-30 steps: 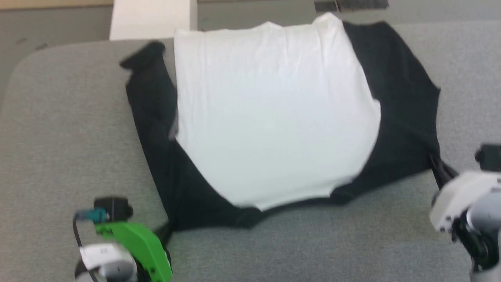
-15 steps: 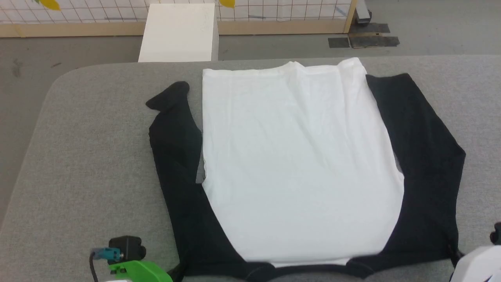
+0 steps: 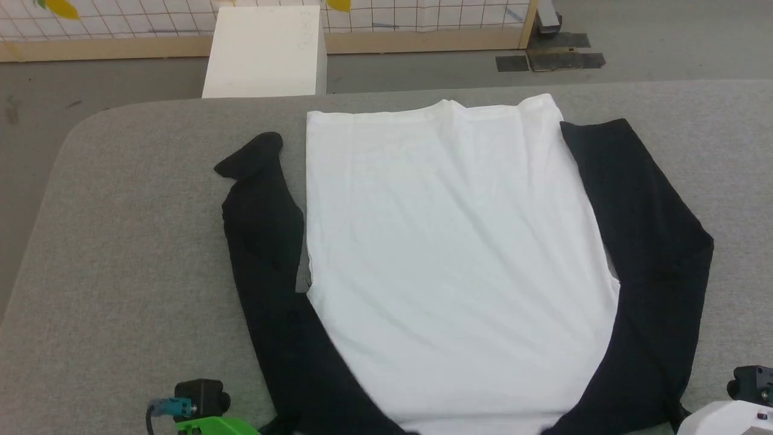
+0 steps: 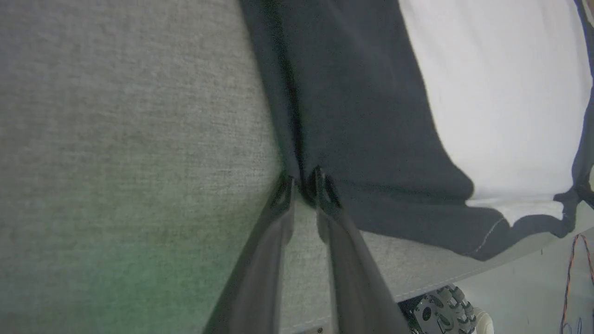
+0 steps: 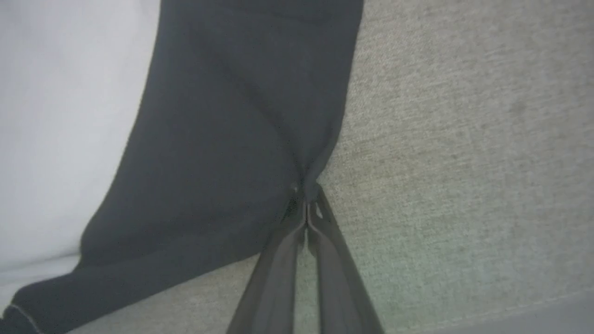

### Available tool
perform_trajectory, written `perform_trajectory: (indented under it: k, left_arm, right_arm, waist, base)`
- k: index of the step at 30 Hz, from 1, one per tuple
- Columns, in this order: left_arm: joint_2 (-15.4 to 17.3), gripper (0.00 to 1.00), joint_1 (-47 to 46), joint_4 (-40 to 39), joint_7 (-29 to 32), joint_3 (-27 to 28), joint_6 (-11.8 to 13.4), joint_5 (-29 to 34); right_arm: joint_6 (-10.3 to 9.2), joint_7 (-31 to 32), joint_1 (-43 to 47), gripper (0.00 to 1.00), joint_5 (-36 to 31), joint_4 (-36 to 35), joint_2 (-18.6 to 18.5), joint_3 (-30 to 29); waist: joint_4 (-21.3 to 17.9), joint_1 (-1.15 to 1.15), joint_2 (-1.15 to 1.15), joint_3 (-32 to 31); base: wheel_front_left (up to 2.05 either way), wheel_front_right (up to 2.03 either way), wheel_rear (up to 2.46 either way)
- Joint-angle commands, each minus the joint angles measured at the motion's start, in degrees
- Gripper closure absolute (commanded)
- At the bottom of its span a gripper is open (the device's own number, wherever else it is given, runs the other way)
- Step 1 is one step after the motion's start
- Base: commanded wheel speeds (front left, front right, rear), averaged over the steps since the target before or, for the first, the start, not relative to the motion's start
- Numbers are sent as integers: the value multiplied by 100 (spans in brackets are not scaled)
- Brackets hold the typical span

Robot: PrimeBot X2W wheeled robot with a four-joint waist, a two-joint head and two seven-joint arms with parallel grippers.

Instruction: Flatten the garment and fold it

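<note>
The garment [image 3: 453, 254] lies spread on the grey table [image 3: 133, 241], its white body in the middle and a black sleeve along each side. In the left wrist view my left gripper [image 4: 304, 185] stands slightly open, with the near-left black corner [image 4: 352, 139] still between its tips. My right gripper [image 5: 306, 199] is shut on the near-right black corner [image 5: 241, 139], and the cloth puckers toward its tips. The head view catches my green left wrist [image 3: 211, 426] and white right wrist [image 3: 724, 420] at the bottom edge.
A white box [image 3: 263, 51] stands on the floor just beyond the table's far edge. Behind it runs a wood-framed grid fence [image 3: 423, 24]. The table's near edge [image 4: 417, 290] lies close below both gripped corners.
The head view has shifted, so the garment's near hem now sits at the picture's bottom. The sleeves lie straighter along the body. My left fingers have parted a little.
</note>
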Motion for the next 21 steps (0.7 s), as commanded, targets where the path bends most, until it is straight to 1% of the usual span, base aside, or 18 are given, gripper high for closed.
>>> perform_trajectory:
  k: [1,5,8,13,16,19,21]
  left_arm:
    - [-17,0,-90,198,-71,36,-61,-31]
    - [-88,0,-108,397,-412,170,-296,-176]
    - [-48,0,-152,340,-749,337,-423,-182]
    - [9,0,-477,86,-1509,667,-453,51]
    - [93,0,-841,92,-1943,784,-485,313]
    - [208,0,-1277,104,-2169,794,-446,631]
    - [342,0,-1676,178,-2153,790,-437,802]
  right_arm:
    - [-13,-46,-37,0,19,84,4,31]
    - [-13,-264,32,0,-4,-237,4,-52]
    - [-13,-449,129,0,-68,-661,5,-130]
    - [-13,-920,152,0,-180,-1350,5,-59]
    - [-13,-1424,43,0,-291,-1619,4,160]
    - [-13,-1948,-120,0,-381,-1709,-83,410]
    - [-13,-2277,-248,0,-415,-1740,-164,562]
  waist:
    - [-15,1,0,-27]
    - [-17,1,0,-130]
    - [10,1,0,-198]
    - [16,1,0,-217]
    - [-20,1,0,-104]
    - [-75,1,0,97]
    - [-131,1,0,310]
  base:
    - [0,0,0]
    - [0,0,0]
    - [0,0,0]
    - [0,0,0]
    - [0,0,0]
    - [0,0,0]
    - [0,0,0]
